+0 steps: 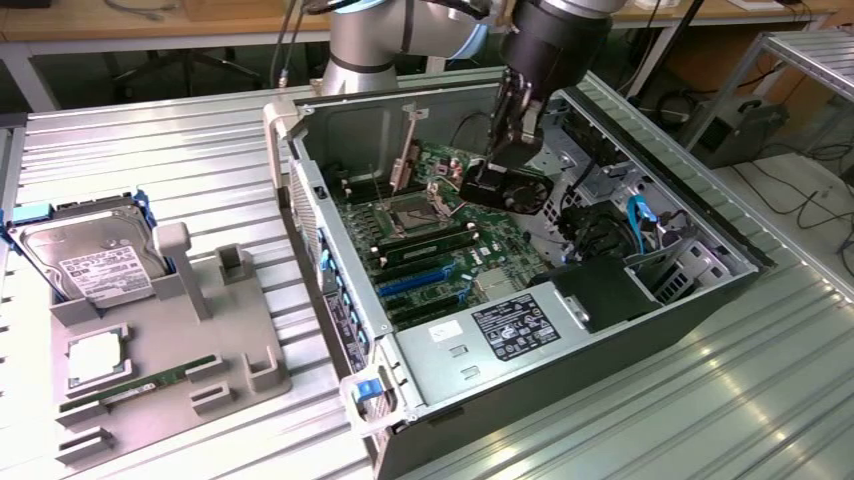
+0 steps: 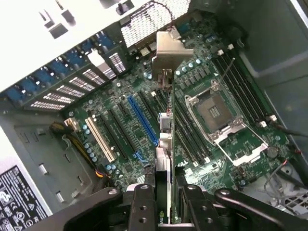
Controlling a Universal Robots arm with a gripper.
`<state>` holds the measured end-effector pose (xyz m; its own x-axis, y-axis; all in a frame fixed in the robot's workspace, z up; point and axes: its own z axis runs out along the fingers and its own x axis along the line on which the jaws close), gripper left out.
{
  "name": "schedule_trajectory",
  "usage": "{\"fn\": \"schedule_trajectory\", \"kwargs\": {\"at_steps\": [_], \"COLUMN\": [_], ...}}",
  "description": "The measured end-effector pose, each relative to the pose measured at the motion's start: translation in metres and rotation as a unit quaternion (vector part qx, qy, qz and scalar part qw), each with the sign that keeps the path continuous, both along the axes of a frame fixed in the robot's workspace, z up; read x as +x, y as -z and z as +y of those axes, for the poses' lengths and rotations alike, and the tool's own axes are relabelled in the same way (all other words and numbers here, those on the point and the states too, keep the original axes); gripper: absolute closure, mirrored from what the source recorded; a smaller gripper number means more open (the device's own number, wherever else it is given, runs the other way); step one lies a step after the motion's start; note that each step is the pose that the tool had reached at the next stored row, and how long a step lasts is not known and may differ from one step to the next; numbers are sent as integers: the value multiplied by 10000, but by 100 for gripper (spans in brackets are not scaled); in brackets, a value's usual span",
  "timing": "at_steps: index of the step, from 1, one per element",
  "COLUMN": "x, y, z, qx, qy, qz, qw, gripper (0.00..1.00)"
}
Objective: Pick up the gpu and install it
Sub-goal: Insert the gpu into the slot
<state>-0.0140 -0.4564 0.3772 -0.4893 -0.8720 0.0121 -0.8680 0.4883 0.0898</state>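
On the exterior view's left, a grey holder tray [image 1: 174,330] on the ribbed metal surface [image 1: 160,150] carries a silver hard drive [image 1: 91,262] and a narrow green memory stick [image 1: 140,385], both well apart from the work. In the middle an open computer case [image 1: 307,215] lies on its side, its motherboard [image 1: 420,250] facing up. Over that board the gripper [image 2: 166,199] is clamped on the gpu [image 2: 164,144]. It holds the card edge-down by its two flat faces, at the end away from the silver bracket [image 2: 169,53], which stands near the rear slot openings. Whether the card touches the board cannot be told. It looks thin, stiff and light, yet fragile, so the flat faces seem the right hold, clear of the lower contact edge. Close beside it are a blue slot [image 2: 143,120], the empty processor socket [image 2: 214,113] and the memory slots. To the right, dark cabling and a blue cable [image 1: 638,220] crowd the space
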Motion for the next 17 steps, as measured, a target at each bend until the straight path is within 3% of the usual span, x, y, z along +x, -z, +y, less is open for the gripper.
{"fn": "schedule_trajectory", "kwargs": {"at_steps": [4, 7, 13, 17], "x": [0, 0, 0, 0], "y": [18, 35, 62, 80], "z": [0, 0, 0, 0], "qx": [0, 0, 0, 0], "qy": [-393, -771, -1337, -1703], "qz": [-6, -12, -18, -21], "qw": [9992, 9970, 9910, 9854], "gripper": [74, 74, 74, 74]}}
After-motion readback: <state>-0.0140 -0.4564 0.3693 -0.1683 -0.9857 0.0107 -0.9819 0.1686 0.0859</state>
